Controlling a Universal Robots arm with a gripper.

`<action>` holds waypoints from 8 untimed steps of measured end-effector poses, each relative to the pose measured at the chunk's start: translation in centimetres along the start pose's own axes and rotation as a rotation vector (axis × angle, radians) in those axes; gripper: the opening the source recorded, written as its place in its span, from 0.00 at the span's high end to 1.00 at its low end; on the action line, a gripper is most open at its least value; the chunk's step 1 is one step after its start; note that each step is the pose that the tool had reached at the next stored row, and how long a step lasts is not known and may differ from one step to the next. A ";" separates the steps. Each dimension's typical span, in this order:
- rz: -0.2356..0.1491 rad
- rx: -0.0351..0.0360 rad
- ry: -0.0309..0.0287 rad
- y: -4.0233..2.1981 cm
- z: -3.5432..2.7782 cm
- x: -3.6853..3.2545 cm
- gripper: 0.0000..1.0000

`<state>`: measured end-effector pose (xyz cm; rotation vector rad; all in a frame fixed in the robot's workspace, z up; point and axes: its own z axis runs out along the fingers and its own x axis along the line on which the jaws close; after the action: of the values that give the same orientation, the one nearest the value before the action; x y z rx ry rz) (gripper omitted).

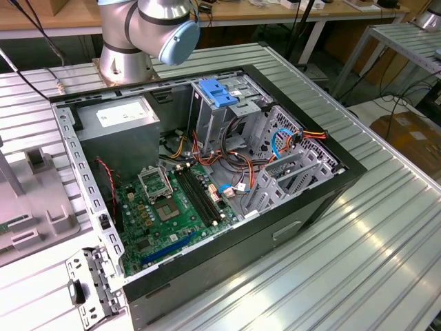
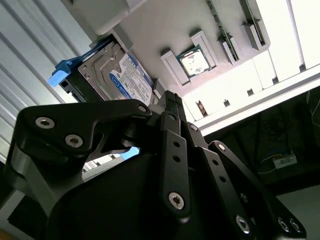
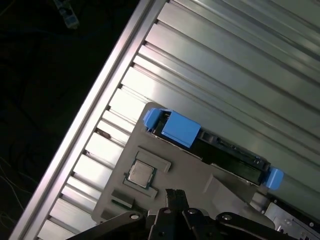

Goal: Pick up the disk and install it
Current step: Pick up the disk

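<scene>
The disk is a silver hard drive with a blue-and-white label and blue side rails. It rests in a slot of a light grey holder on the ribbed metal table. In the first wrist view the disk shows its dark side, with a blue tab at one end. My gripper hangs above the holder beside the disk, apart from it. The black fingers are shut together with nothing between them.
A processor chip sits in another pocket of the holder. In the exterior view an open computer case lies on the table, with a blue bracket, a grey power supply and a green motherboard inside. The arm's base stands behind it.
</scene>
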<state>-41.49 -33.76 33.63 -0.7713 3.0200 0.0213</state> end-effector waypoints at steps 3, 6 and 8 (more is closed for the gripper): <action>-0.015 -0.0004 0.0001 0.00 0.00 0.00 0.89; -0.032 -0.0008 0.0003 0.00 0.00 0.00 0.89; -0.043 -0.0012 0.0004 0.00 0.00 0.00 0.89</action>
<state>-41.49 -33.76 33.63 -0.8368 3.0029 0.0221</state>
